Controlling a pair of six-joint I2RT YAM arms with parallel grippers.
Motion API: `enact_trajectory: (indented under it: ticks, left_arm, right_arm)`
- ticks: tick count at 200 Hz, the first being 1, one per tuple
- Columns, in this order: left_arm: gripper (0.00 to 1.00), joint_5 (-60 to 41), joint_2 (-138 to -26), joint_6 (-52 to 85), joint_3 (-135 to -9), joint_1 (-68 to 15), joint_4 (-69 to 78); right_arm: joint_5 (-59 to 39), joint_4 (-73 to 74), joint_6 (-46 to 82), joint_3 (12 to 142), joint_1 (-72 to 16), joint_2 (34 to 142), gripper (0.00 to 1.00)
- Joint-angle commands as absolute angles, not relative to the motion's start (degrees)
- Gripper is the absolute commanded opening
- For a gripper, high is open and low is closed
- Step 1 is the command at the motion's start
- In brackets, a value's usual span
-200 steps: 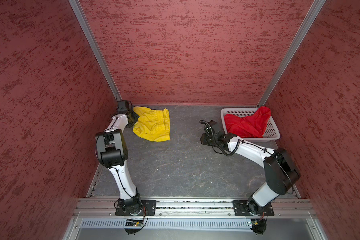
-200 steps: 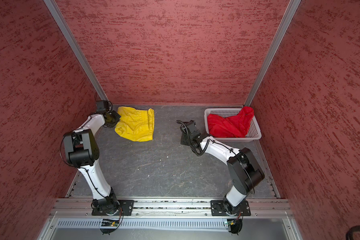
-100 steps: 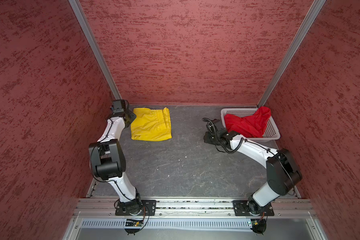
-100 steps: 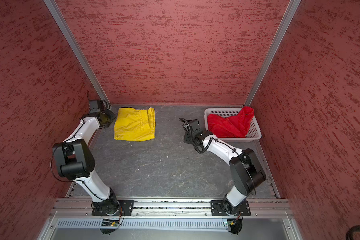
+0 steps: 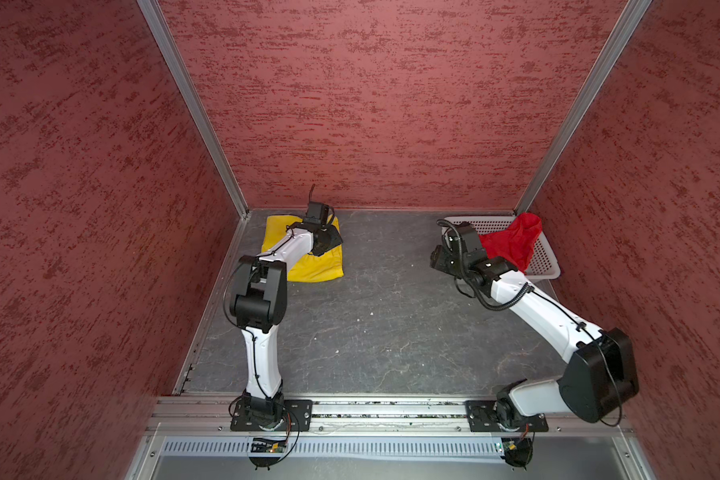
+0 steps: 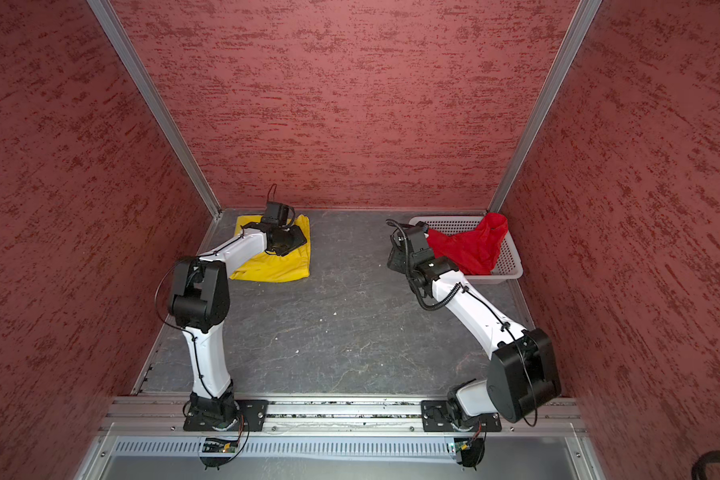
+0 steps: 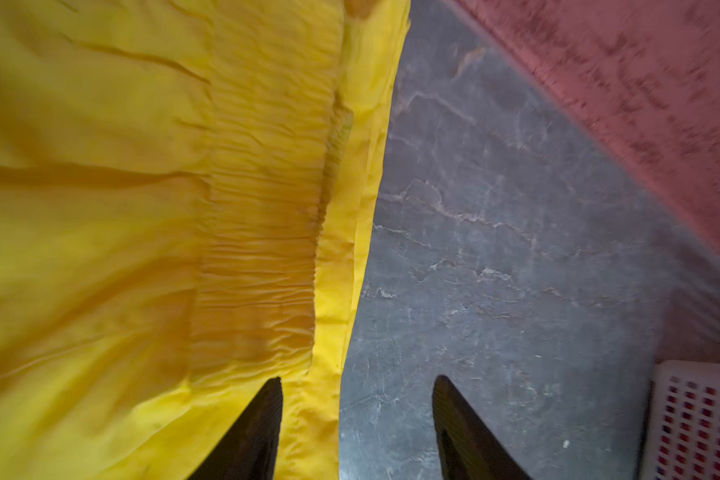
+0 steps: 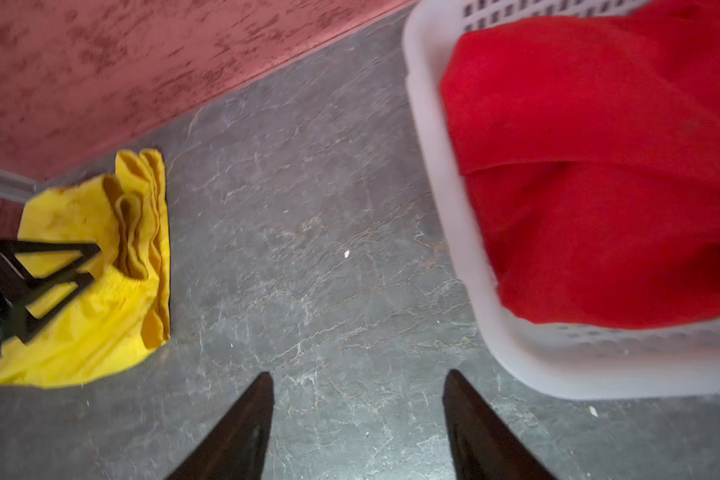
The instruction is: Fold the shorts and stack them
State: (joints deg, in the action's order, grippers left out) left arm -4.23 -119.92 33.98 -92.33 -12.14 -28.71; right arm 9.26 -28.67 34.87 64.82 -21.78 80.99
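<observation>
The yellow shorts (image 5: 314,268) (image 6: 277,268) lie folded flat on the grey floor at the back left, gathered waistband (image 7: 262,216) facing up. My left gripper (image 7: 356,380) (image 5: 329,245) hovers open over their right edge: one finger over yellow fabric, the other over bare floor, nothing gripped. The red shorts (image 5: 512,245) (image 6: 470,249) (image 8: 599,166) sit crumpled in the white basket (image 5: 547,268) (image 8: 445,208), one part draped over its far corner. My right gripper (image 8: 358,374) (image 5: 437,259) is open above bare floor beside the basket's left end.
Red textured walls close in the floor at the back and on both sides, with the yellow shorts (image 8: 100,324) near the back-left corner. The basket (image 6: 510,270) stands against the right wall. Bare grey floor (image 5: 371,324) stretches between the arms.
My left gripper let go at the yellow shorts' left edge, opened and swung across to their right edge; the shorts now lie flatter. My right gripper opened wider and drifted toward the basket.
</observation>
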Motion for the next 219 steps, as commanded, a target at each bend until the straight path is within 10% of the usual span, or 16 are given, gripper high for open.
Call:
enact_trajectory:
  ticks: [1,31,126,146,170,219]
  left_arm:
    - [0.59,-3.87,-123.57,32.81,-95.27,-11.87,-30.36]
    - [0.58,-3.21,-127.13,32.34,-97.19,-10.30,-31.92]
    - [0.57,-8.16,-124.34,33.81,-92.37,-1.20,-28.72]
    - [0.57,-9.72,-123.77,34.19,-92.83,-2.16,-28.77]
    - [0.57,-10.79,-122.08,34.19,-92.90,-3.40,-28.83]
    - [0.63,-12.17,-113.83,34.55,-92.01,-5.22,-28.87]
  right_arm:
    - [12.59,-31.76,34.63,65.49,-18.68,79.71,0.81]
    - [14.00,-35.22,31.89,69.74,-13.77,82.96,0.98]
    - [10.73,-31.21,26.40,78.31,-2.31,101.04,0.96]
    - [7.15,-28.66,25.67,79.86,-0.53,104.46,0.75]
    - [1.56,-27.43,27.15,82.40,1.79,106.13,0.00]
    - [3.98,-33.95,26.25,94.38,1.63,96.70,0.00]
